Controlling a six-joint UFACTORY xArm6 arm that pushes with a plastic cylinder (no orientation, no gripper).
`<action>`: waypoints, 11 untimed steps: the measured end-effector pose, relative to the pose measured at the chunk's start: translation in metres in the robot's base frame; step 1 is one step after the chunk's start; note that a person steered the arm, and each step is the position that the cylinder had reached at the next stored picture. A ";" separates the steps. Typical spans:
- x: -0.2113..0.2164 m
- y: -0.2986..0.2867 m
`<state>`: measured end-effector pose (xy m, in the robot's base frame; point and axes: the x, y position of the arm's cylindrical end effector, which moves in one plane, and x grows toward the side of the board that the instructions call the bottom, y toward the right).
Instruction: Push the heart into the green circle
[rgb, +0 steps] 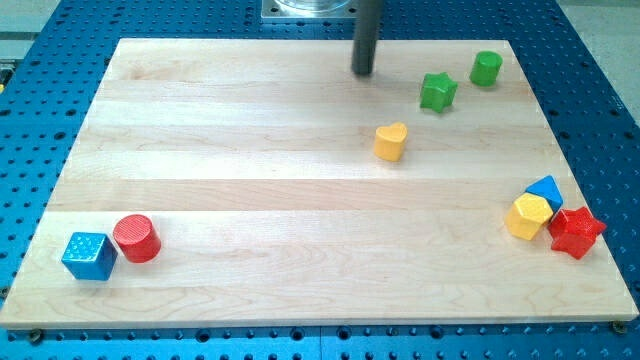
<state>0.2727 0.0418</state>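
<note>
My tip (362, 72) sits near the board's (250, 150) top edge, touching nothing, holding nothing (bare rod). Yellow heart (391, 142) lies below the tip, slightly to the view's right, apart from it. Green circle (486, 68) near top right; green star (437, 92) just beside it, between it and the heart. Bottom left: blue cube (89, 256) touching red cylinder (136, 238). Right edge cluster: yellow hexagon (528, 216), blue block (546, 189), red star (575, 231), all touching.
</note>
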 end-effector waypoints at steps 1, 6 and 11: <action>0.049 -0.038; 0.133 0.069; 0.129 0.017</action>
<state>0.4021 0.0586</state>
